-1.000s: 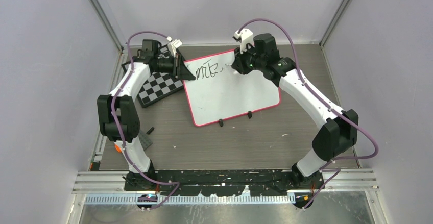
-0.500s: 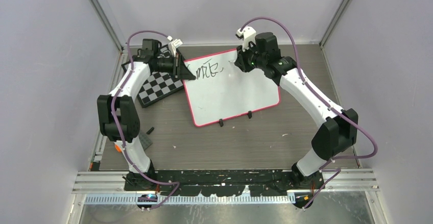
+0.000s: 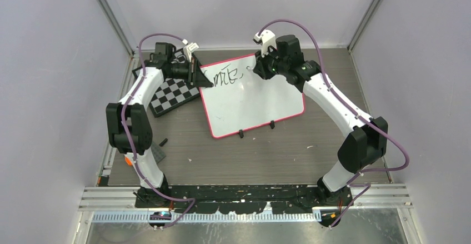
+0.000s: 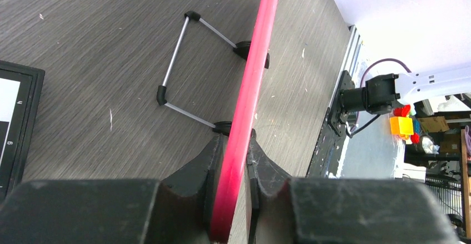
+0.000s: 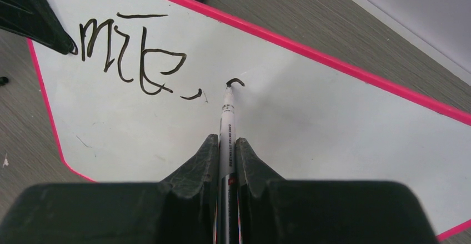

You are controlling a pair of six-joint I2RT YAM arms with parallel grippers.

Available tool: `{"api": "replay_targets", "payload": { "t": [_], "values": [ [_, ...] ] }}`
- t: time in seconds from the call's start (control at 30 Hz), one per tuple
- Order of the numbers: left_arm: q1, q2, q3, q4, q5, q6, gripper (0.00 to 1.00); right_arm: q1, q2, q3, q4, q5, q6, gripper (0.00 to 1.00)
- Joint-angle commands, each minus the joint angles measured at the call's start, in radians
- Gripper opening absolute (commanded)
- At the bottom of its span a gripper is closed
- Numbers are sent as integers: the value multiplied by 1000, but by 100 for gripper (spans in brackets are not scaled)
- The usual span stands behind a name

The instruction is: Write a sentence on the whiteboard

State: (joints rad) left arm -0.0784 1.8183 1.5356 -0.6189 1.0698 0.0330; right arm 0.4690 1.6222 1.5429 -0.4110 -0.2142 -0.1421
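Note:
The whiteboard point(image 3: 250, 102) lies tilted on the table, white with a pink frame. My left gripper point(image 3: 195, 77) is shut on the frame at the board's left edge; in the left wrist view the pink rim point(image 4: 258, 60) runs between the two fingers point(image 4: 236, 138). My right gripper point(image 3: 260, 71) is shut on a white marker point(image 5: 228, 122) that points down at the board point(image 5: 333, 133). The sentence point(image 5: 133, 55) is black letters ending in a comma near the top left, with a small hooked stroke point(image 5: 235, 81) at the marker's tip.
A checkered chessboard point(image 3: 172, 96) lies partly under the whiteboard's left corner. A wire stand point(image 4: 178, 60) folds out beneath the board, and two black feet point(image 3: 240, 134) sit on its near edge. Small black bits point(image 3: 163, 142) lie near the left arm.
My right wrist has shifted slightly toward the back left with the marker. The left arm and the board have stayed in place.

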Motion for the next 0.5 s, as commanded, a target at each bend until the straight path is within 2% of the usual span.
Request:
{"api": "replay_targets", "payload": {
  "t": [0.0,0.47],
  "values": [
    [2,15,45,4,-44,18,0,5,-21,-1,-18,-19,-50,0],
    [1,19,54,-10,-44,23,0,-11,-46,-24,-51,106,-57,0]
  ]
}}
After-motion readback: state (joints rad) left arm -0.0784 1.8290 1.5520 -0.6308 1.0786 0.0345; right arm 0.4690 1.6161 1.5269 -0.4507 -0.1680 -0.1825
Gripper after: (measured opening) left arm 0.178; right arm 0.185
